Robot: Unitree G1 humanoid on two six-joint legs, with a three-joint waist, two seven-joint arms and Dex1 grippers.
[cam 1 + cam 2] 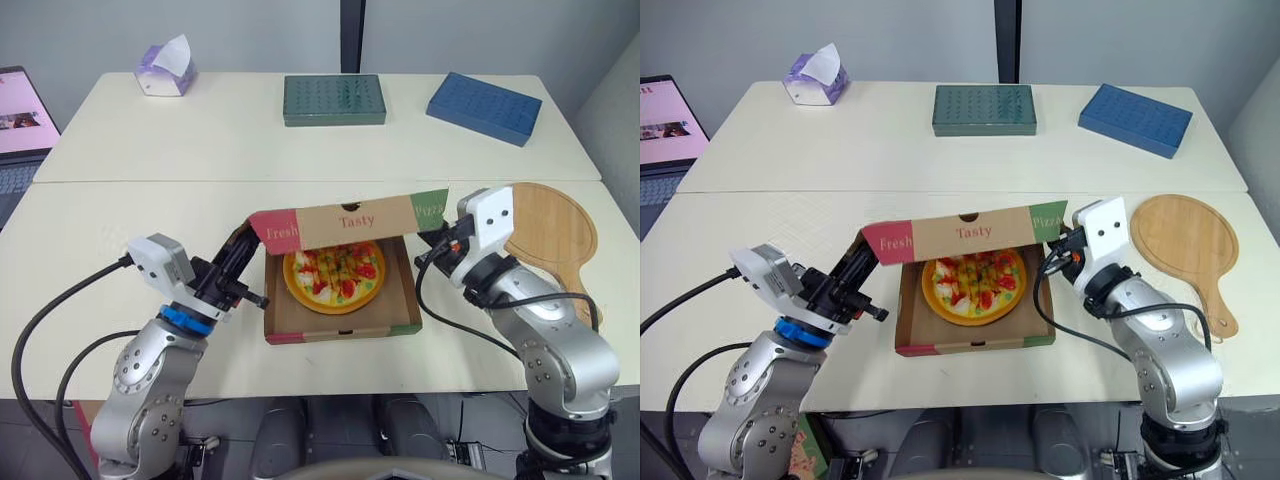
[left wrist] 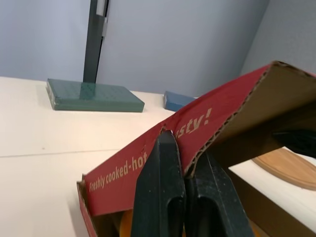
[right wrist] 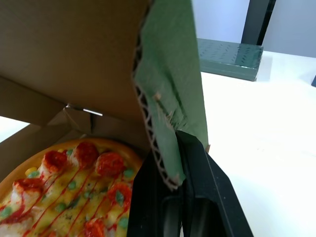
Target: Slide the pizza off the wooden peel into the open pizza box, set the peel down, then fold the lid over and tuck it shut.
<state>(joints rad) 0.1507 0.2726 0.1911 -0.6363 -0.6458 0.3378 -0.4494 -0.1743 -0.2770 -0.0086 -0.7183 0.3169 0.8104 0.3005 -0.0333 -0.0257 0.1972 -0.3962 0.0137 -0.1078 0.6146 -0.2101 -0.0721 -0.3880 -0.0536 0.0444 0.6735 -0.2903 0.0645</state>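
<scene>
Round pizza [image 1: 334, 277] boxed, wooden peel [image 1: 555, 230] down at right; left claw [image 2: 185, 154] and right claw [image 3: 173, 163] pinched the half-folded cardboard lid [image 1: 345, 222], untucked.

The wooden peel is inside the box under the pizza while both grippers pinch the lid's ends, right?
Not the peel part. The wooden peel lies bare on the table, to the right of the pizza box, as the right eye view shows. The pizza sits in the box, and the left gripper and right gripper do pinch the lid by its ends.

Corrugated cardboard lid [image 1: 345, 222], smooth wooden peel [image 1: 555, 235]
</scene>
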